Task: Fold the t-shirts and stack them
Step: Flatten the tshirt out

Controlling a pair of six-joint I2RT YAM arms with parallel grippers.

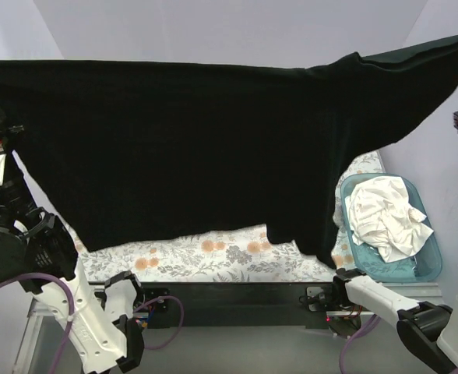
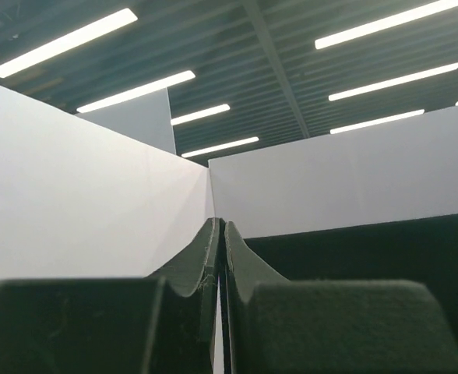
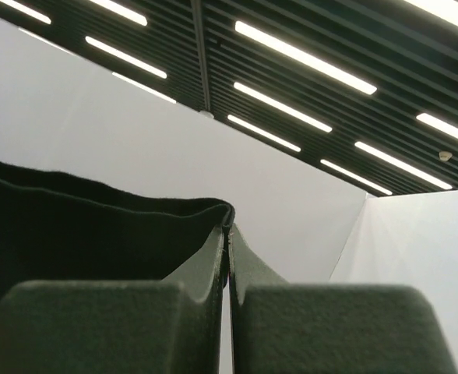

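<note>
The black t-shirt (image 1: pixel 213 148) hangs spread wide in the air above the table, stretched from the left edge to the upper right corner of the top view. My left gripper (image 2: pixel 220 227) is shut on its one end, with the black cloth (image 2: pixel 369 257) running off to the right. My right gripper (image 3: pixel 229 227) is shut on the other end, pinching a folded edge of the shirt (image 3: pixel 96 226). White t-shirts (image 1: pixel 385 214) lie crumpled in the teal tub (image 1: pixel 431 269) at the right. The fingertips do not show in the top view.
The grey-and-orange floral cloth (image 1: pixel 213 257) covers the table under the hanging shirt. The left arm (image 1: pixel 34 241) rises at the left and the right arm (image 1: pixel 385 300) at the lower right. White walls surround the table.
</note>
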